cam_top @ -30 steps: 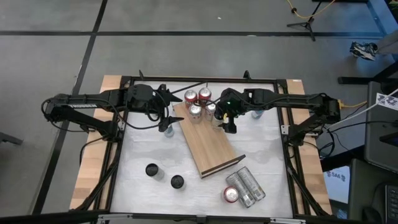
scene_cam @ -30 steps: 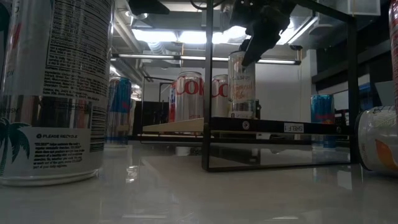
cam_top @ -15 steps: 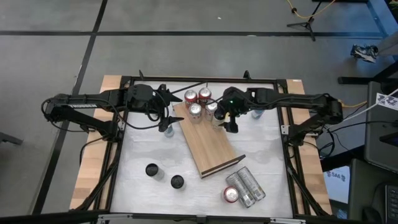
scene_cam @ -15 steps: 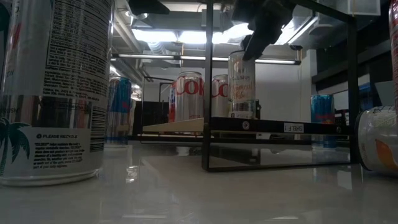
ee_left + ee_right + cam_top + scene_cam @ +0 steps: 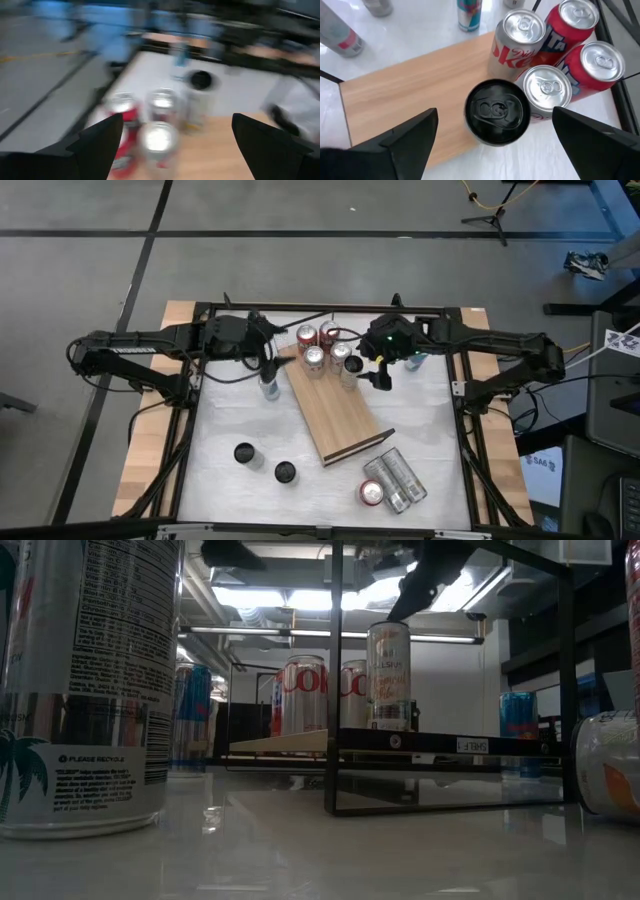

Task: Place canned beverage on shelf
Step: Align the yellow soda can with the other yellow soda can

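Fingers of the right gripper [image 5: 381, 376] stand spread wide with nothing between them, and we see them hanging above the far end of the shelf [image 5: 338, 412], just beside the black-topped can [image 5: 497, 111] that stands upright on the wood. In the right wrist view that can is apart from both fingers [image 5: 395, 145], next to a silver Diet Coke can [image 5: 518, 37] and a silver-topped can [image 5: 548, 90], with two red cans [image 5: 592, 40] close behind. From the low view we see the tall pale can [image 5: 389, 675] standing on the shelf [image 5: 300, 743] with the dark gripper [image 5: 415, 590] above it, not touching.

We find the left gripper [image 5: 268, 362] near the shelf's far left corner, over a can on the desk [image 5: 240, 420]; its fingers [image 5: 97, 145] are spread too and hold nothing. Two dark-topped cans [image 5: 245, 453] stand on the desk's near left, and several cans lie near the shelf's railed end [image 5: 395, 480].
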Controlling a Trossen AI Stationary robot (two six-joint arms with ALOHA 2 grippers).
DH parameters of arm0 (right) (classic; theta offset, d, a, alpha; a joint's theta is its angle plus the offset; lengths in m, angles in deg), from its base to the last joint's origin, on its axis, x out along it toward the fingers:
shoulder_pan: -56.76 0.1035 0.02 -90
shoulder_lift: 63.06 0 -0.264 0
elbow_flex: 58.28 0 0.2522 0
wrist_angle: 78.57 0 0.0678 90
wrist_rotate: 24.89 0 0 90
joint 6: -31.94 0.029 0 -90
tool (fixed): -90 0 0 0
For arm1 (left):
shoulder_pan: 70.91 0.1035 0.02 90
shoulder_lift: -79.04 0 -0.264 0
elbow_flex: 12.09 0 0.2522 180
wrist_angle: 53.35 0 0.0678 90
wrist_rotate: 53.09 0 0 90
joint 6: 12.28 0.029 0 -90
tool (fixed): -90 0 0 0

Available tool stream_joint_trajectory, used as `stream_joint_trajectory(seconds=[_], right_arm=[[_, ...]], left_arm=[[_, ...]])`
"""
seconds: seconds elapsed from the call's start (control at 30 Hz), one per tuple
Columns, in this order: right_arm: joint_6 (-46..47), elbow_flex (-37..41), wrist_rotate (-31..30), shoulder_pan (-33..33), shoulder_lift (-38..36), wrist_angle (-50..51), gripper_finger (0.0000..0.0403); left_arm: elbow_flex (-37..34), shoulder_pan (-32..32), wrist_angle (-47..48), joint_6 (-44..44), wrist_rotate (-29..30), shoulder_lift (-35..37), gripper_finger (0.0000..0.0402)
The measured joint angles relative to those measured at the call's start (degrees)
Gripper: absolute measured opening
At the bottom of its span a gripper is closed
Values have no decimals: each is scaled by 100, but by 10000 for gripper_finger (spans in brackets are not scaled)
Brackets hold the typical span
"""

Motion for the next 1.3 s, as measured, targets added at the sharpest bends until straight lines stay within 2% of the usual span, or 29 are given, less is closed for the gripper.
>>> stream_joint_trajectory(seconds=[0.23, 0.3, 0.37, 0.5, 0.77, 1.0, 1.3], right_arm=[[0, -2, -4, 0, -167, -13, 388], [0, -2, -3, 0, -166, -8, 388], [0, -2, -5, 0, -165, -7, 388], [0, -2, -5, 0, -161, -9, 388], [0, -2, -7, 0, -159, -9, 388], [0, -2, -9, 0, -156, -9, 388], [0, -2, -9, 0, -156, -4, 388]], left_arm=[[0, 11, 109, -869, 2470, 0, 366], [2, 53, 382, -1042, 2966, 0, 366], [4, 159, 800, -1382, 3190, 0, 366], [4, 508, 1897, -2241, 3145, 0, 366], [4, 1107, 3478, -3836, 2507, 0, 366], [4, 1263, 3751, -4629, 1989, -58, 366], [4, 1259, 3930, -5516, 1767, -447, 366]])
